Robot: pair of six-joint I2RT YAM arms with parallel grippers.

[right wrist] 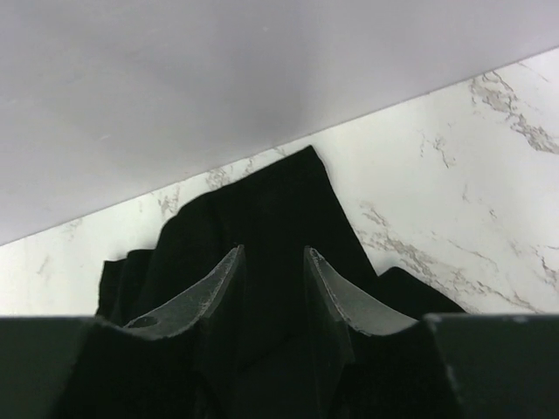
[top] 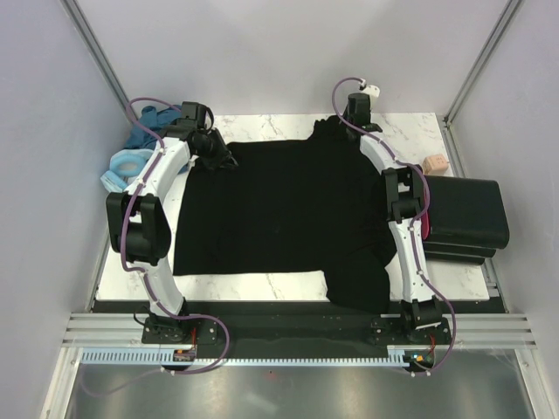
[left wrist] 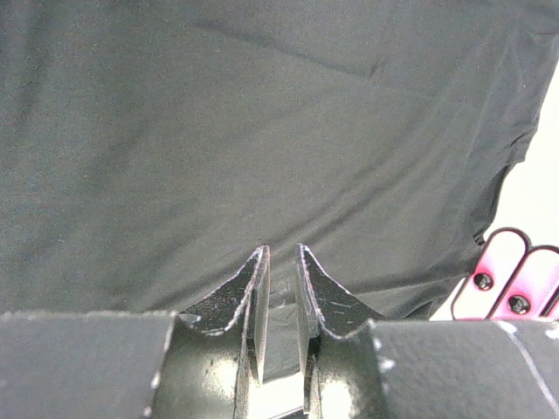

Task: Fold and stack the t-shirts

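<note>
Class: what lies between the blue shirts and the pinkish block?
The spread black t-shirt, with the left arm and right arm over its edges; the top view shows it.

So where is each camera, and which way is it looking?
Top: above, behind the arms, looking down on both, the table and the black t-shirt.
Left wrist: on that arm, looking past the left gripper across the t-shirt.
Right wrist: on that arm, looking past the right gripper at the t-shirt's edge and the wall.
All three share the t-shirt.
</note>
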